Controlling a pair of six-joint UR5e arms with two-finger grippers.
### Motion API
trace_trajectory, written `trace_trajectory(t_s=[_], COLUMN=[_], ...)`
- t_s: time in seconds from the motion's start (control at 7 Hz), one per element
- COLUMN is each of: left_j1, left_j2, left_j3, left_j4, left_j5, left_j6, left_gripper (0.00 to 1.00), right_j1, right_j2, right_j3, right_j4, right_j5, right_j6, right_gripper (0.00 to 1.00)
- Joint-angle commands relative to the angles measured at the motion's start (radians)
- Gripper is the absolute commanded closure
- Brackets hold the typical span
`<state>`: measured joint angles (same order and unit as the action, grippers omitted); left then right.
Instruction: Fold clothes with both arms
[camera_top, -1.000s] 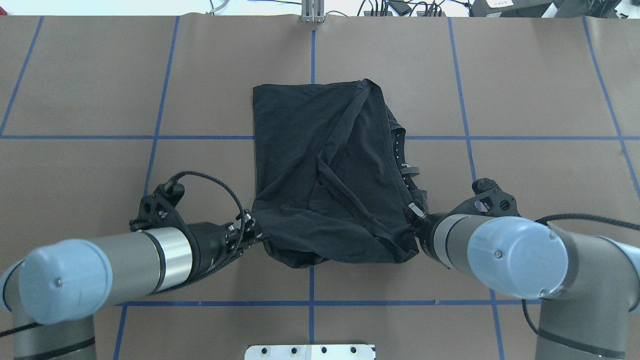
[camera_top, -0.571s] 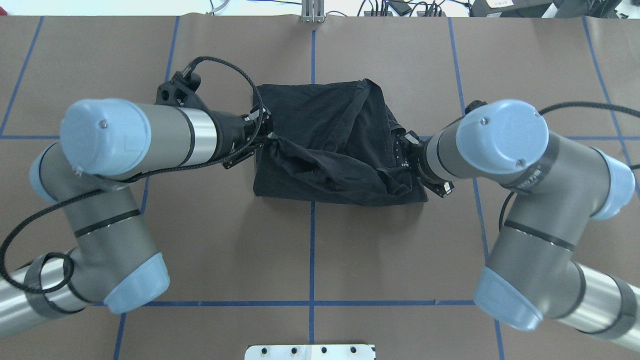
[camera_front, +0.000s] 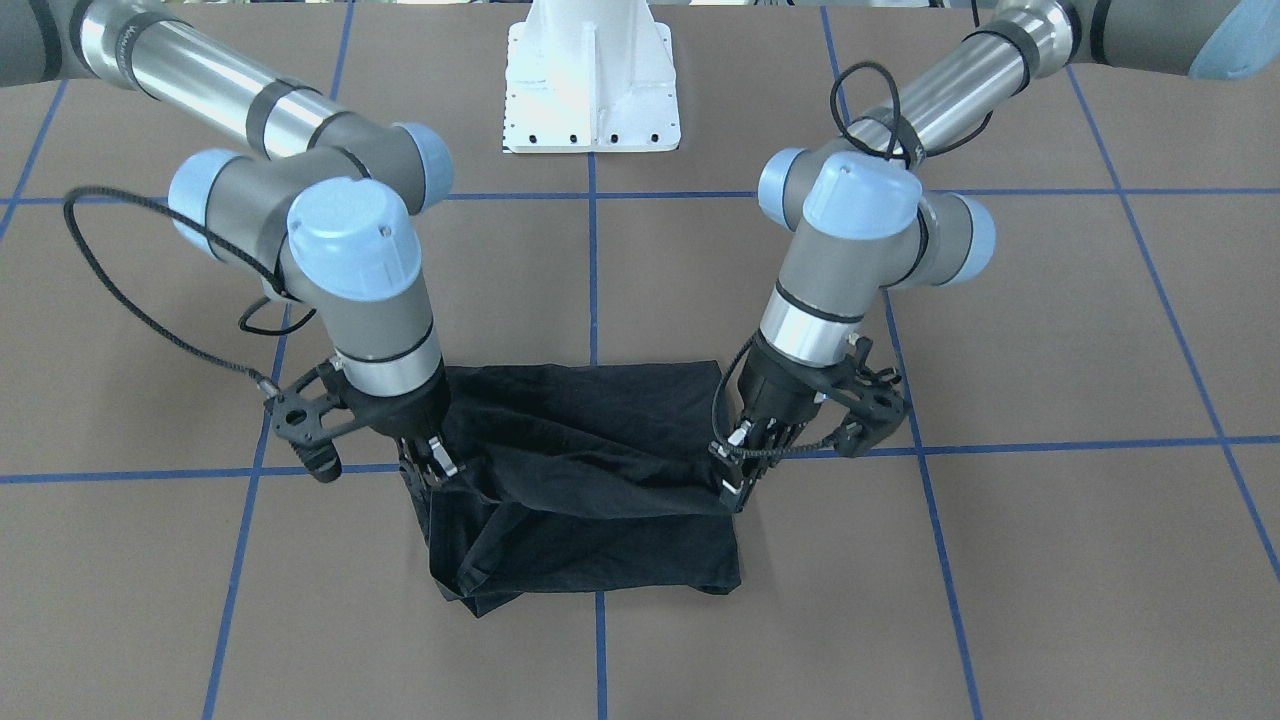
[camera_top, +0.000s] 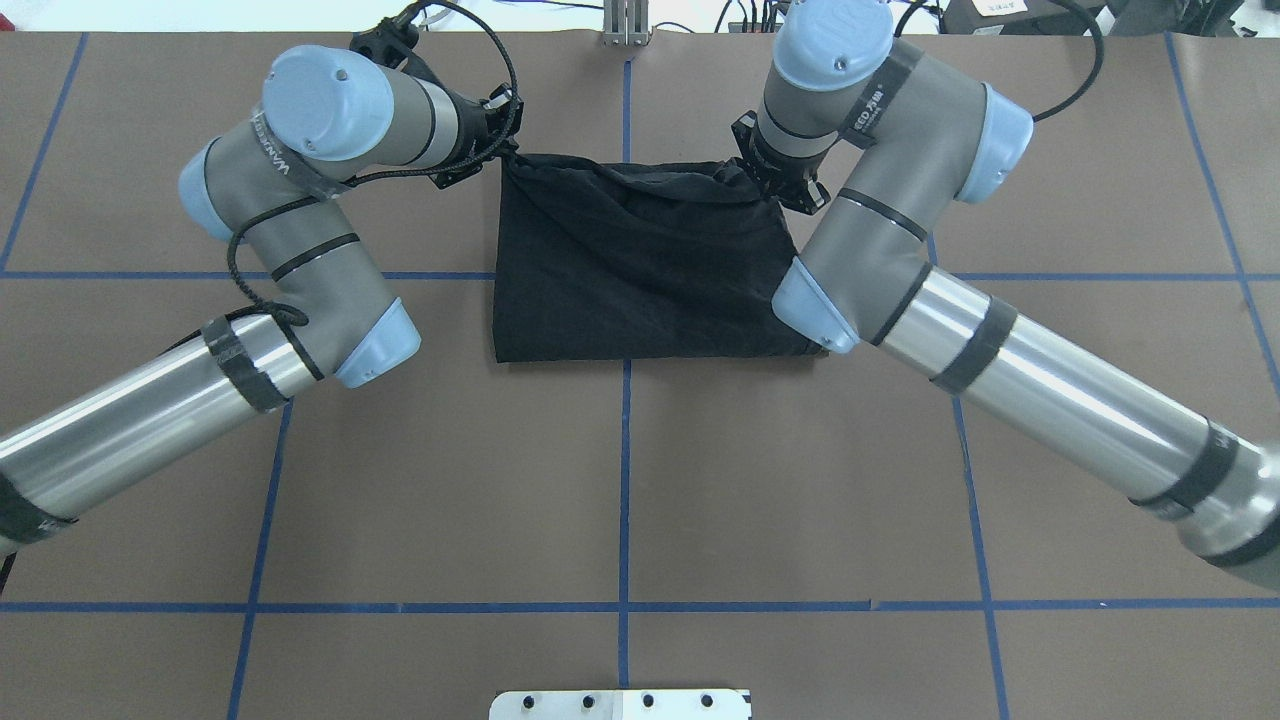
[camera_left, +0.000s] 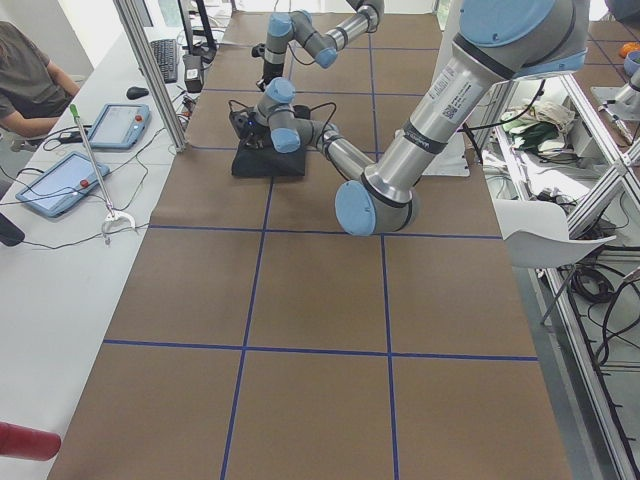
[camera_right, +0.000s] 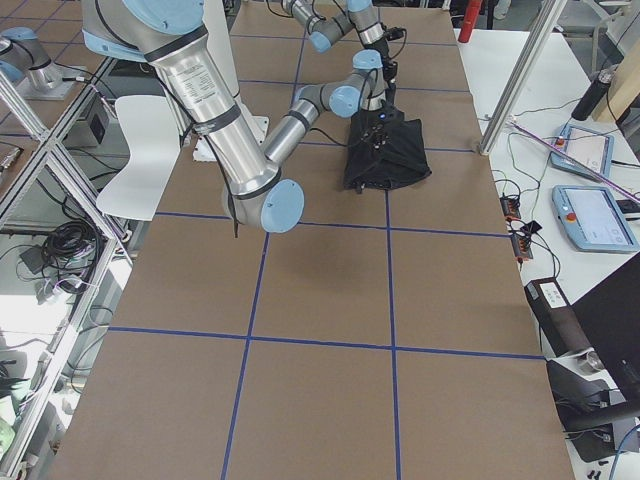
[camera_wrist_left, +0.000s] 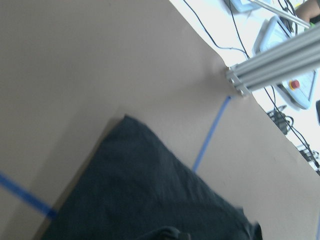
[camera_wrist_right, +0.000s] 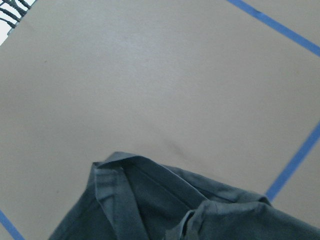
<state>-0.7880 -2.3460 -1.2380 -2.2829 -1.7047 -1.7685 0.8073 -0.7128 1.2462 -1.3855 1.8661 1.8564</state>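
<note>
- T-shirt (camera_top: 640, 280): laid on the bench (camera_top: 450, 480) as a compact black rectangle, straight out from the base plate (camera_top: 620, 703). No logo is seen.
- Left end effector (camera_front: 733, 478): clamped on the shirt corner far from the plate.
- Right end effector (camera_front: 437, 467): clamped likewise on the other far corner.
- Progress: judged late. The top layer is folded across but slack and wrinkled. Release and smoothing are left.

T-shirt (camera_front: 590, 470) between left tool (camera_front: 735, 480) and right tool (camera_front: 437, 466)
</note>
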Motion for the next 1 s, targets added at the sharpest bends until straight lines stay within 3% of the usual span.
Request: trace_trajectory(t_s=[0.0,0.14,0.43,0.71,0.86], left_j1=[-0.065,-0.092,-0.128,-0.135,-0.161], left_j2=[-0.082,-0.091,-0.022,0.301,0.411], left_j3=[0.167,0.163,0.015,-0.297,-0.383], left_j4=[-0.089,-0.089,-0.076,-0.05,-0.023], left_j5=[0.001,-0.01,-0.166,-0.179,-0.188], left_j6=[0.05,0.055,0.192,0.599,0.802], left_gripper=[0.01,0.01,0.01,0.01,0.01], right_j1=[0.07,0.094,0.137,0.209,0.252], right_j2=[0.192,0.19,0.08,-0.191,-0.33], right_j3=[-0.315,-0.307,-0.17,0.099,0.23], right_j4=[0.137,0.14,0.137,0.109,0.073], right_j5=[0.057,0.136,0.154,0.188,0.206], right_j6=[-0.089,-0.091,-0.101,-0.356,-0.57], right_gripper=[0.0,0.0,0.0,0.0,0.0])
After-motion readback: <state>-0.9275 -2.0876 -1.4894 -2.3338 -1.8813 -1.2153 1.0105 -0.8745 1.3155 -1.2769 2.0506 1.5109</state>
